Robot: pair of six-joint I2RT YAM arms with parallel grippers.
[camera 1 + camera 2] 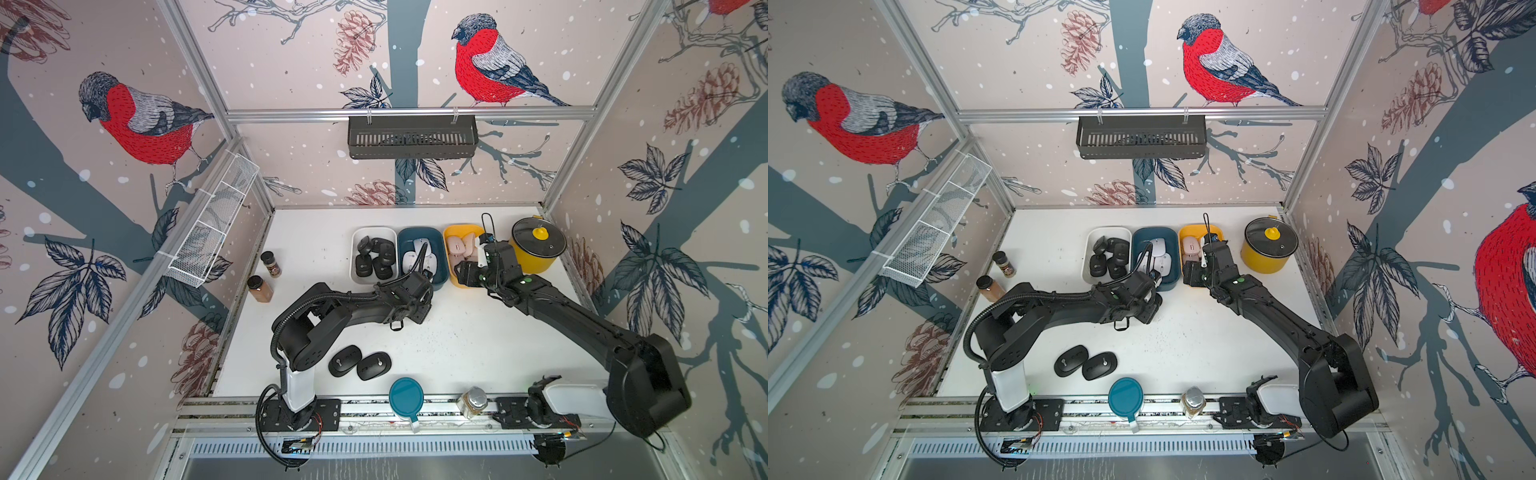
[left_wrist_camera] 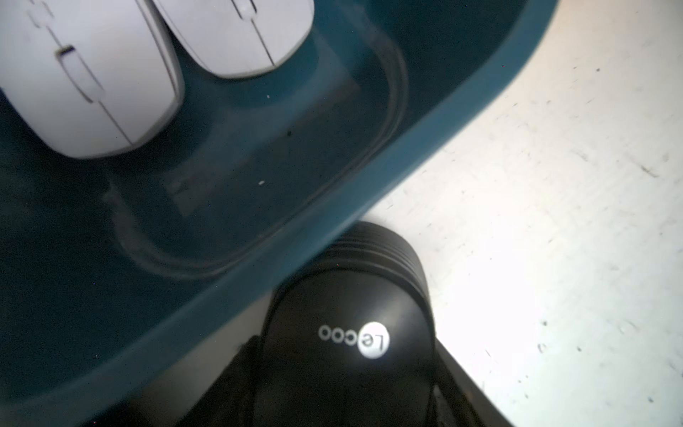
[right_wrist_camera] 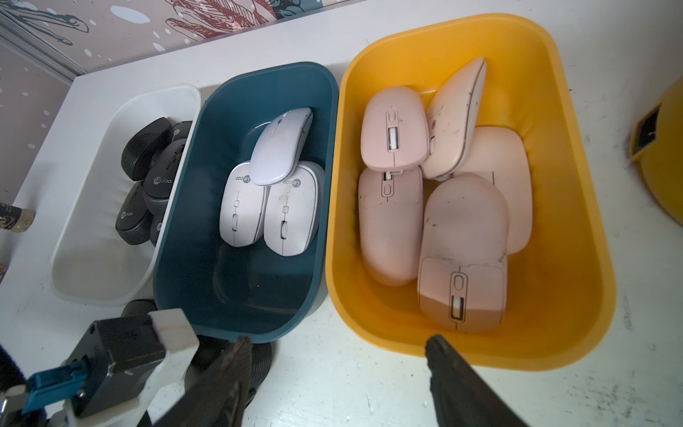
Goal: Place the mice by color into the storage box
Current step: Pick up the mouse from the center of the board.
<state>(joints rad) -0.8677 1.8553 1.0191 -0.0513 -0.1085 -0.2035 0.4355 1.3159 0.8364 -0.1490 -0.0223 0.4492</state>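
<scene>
Left gripper: clamped on black mouse, just beside teal box wall. Right gripper: apart, empty, near yellow box. Hazards: mouse catching teal rim on lift; release among white mice, wrong colour; hold looks rearward, possibly slipping.

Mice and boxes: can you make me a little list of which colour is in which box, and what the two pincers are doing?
white bin: black mice
teal bin: three white mice
yellow bin: pale pink mice
loose on table: two more black mice, side by side
left pincer: shut on a black Lecoo mouse, just outside the teal bin's wall
right pincer: open, empty, at the yellow bin's near edge
</scene>
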